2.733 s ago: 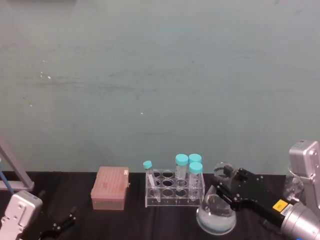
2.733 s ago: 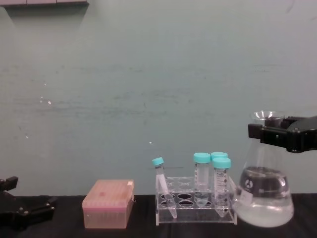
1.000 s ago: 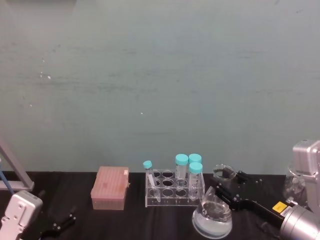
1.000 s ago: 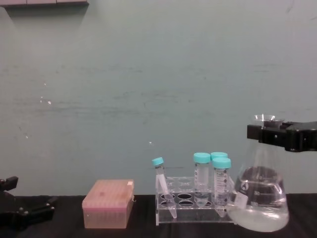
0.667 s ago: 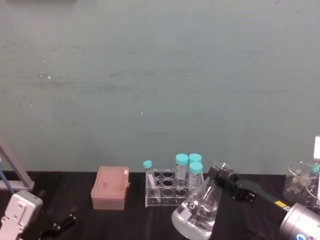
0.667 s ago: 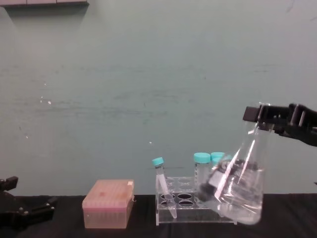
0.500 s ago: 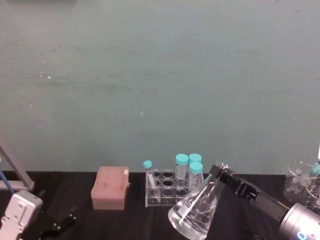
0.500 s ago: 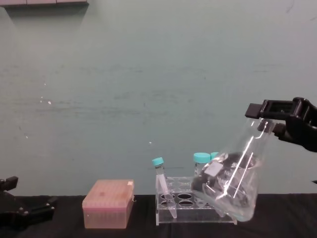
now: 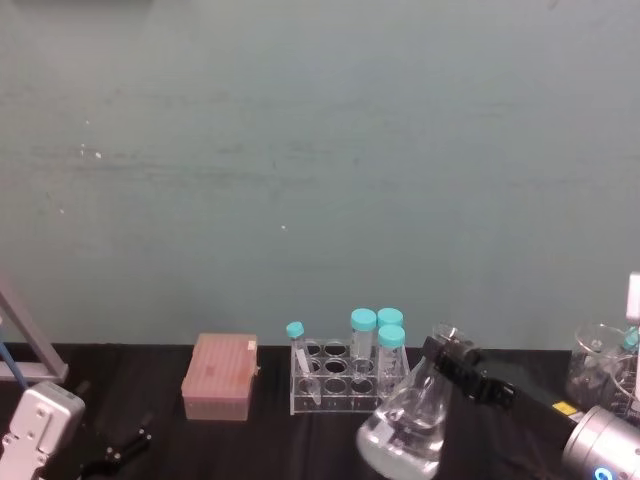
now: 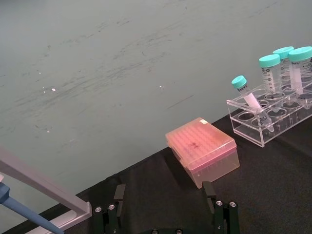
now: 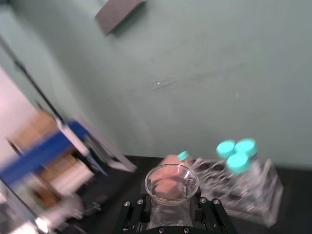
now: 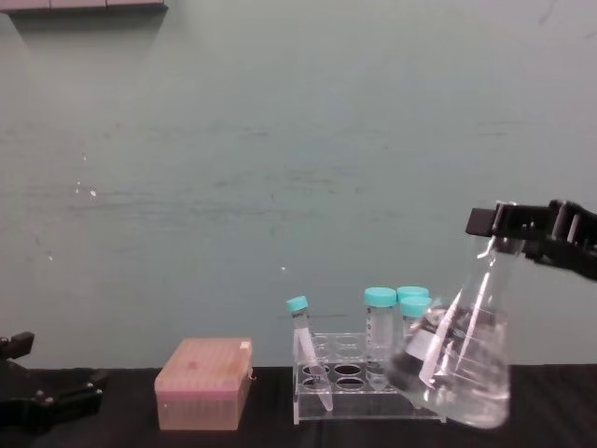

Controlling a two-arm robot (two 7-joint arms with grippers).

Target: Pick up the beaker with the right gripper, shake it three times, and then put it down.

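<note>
The right gripper point(image 12: 504, 227) holds the beaker point(image 12: 462, 369) tilted, apparently mid-shake.
Its fingers are clamped on the neck. The beaker hangs below them just above the surface point(image 12: 261, 434), long axis slanted, base swung toward the tube rack point(image 12: 340, 385), rim toward the arm, which reaches in level from the right. The left gripper point(image 10: 165, 217) sits parked low left, fingers spread, empty.

Before me the black bench point(image 9: 270, 452) carries a pink box point(image 9: 221, 375) and, near its right side, a clear rack point(image 9: 330, 402) of teal-capped tubes point(image 9: 364, 321).
</note>
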